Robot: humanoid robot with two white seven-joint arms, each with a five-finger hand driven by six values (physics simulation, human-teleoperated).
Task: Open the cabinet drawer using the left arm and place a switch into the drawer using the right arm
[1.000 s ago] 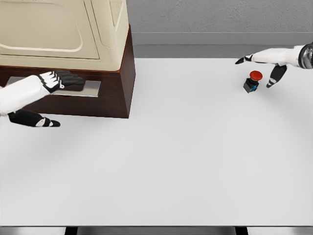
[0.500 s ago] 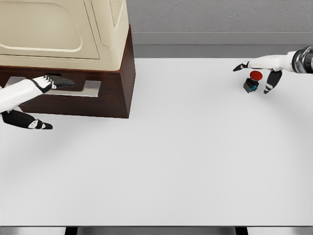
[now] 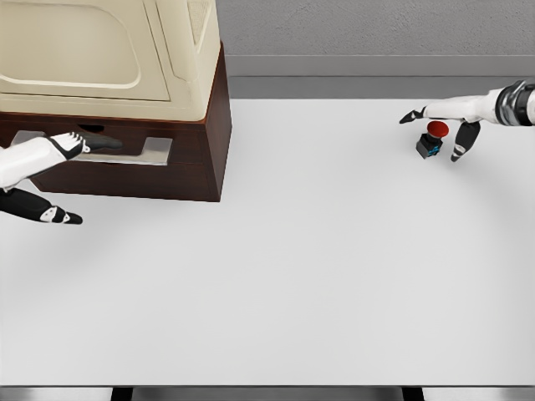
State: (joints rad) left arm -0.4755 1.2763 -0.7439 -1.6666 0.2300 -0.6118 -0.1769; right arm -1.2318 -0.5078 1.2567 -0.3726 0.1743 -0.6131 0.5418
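I see my left hand [image 3: 63, 147] open in front of the drawer handle [image 3: 125, 149], fingers extended; my right hand [image 3: 447, 117] straddles the switch [image 3: 431, 139], fingers apart.

Cabinet [image 3: 109, 50] is cropped at 12 and 9 o'clock. Left hand [image 3: 79, 144] fingertips are visible in front of the drawer [image 3: 125, 171] handle recess. Right hand [image 3: 447, 121] wrist is cut off at 3 o'clock.

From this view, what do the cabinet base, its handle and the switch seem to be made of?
Cabinet base: apparently dark wood, matte reddish-brown. Handle: likely metal, flat pale grey with sheen. Switch: probably plastic, red cap over a dark body with blue marks; too small to be sure.
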